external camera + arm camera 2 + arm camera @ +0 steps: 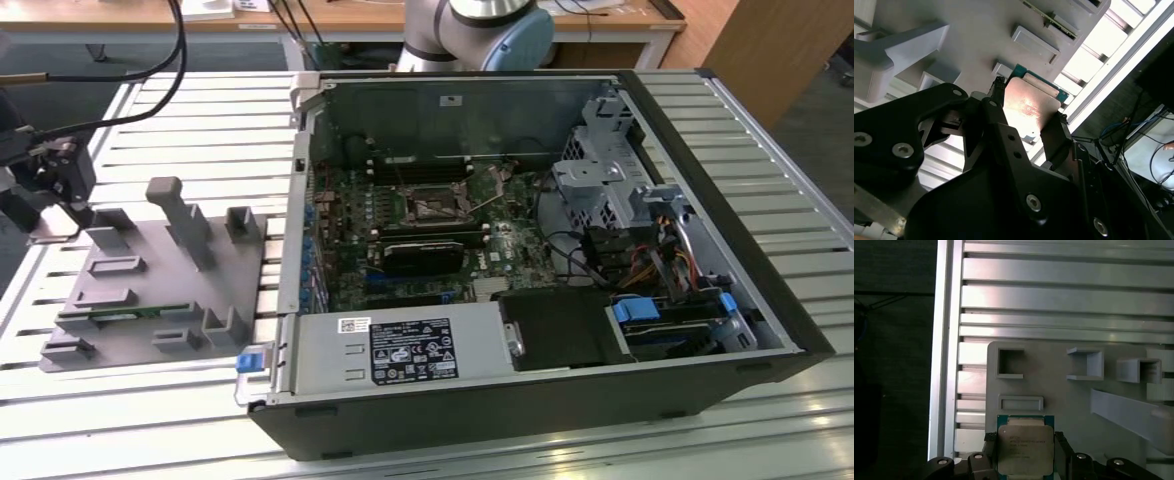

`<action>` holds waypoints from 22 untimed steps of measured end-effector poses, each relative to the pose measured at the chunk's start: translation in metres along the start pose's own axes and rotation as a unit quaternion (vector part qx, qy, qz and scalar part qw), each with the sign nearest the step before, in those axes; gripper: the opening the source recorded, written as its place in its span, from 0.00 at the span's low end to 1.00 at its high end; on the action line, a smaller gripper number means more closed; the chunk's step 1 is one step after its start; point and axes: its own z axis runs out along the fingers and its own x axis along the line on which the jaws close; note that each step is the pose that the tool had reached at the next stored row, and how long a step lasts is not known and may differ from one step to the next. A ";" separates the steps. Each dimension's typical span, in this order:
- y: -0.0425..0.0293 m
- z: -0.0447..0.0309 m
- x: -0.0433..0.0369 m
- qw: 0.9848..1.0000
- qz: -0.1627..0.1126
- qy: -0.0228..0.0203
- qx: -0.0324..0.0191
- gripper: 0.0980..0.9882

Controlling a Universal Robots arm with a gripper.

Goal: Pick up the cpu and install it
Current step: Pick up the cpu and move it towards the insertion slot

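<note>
The cpu (1024, 447) is a thin square chip with a shiny metal top and a green edge. In both wrist views it sits between my gripper's (1025, 451) black fingers (1061, 452), which are shut on its two opposite sides. The second wrist view has the cpu (1030, 106) held by the gripper (1026, 122) over a corner of the grey fixture plate (979, 35). In the exterior view my gripper (54, 178) hangs at the far left, by the end of the fixture plate (147, 285). The motherboard socket (434, 205) lies in the open computer case (534, 400), well to the exterior view's right.
The fixture plate carries upright grey posts (180, 215) and pockets, with a green memory stick (114, 318) lying in one slot. Everything rests on a slatted metal table (747, 110). Black cables (120, 90) hang near the gripper. The arm's base (481, 30) stands behind the case.
</note>
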 end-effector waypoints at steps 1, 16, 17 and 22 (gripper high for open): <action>0.0001 -0.0008 0.0000 1.000 0.000 0.000 0.000 0.50; 0.0014 -0.0130 -0.0001 1.000 0.000 0.000 0.000 0.50; 0.0015 -0.0138 -0.0001 1.000 0.000 0.000 0.000 0.50; 0.0021 -0.0174 -0.0001 1.000 0.000 0.000 0.000 0.50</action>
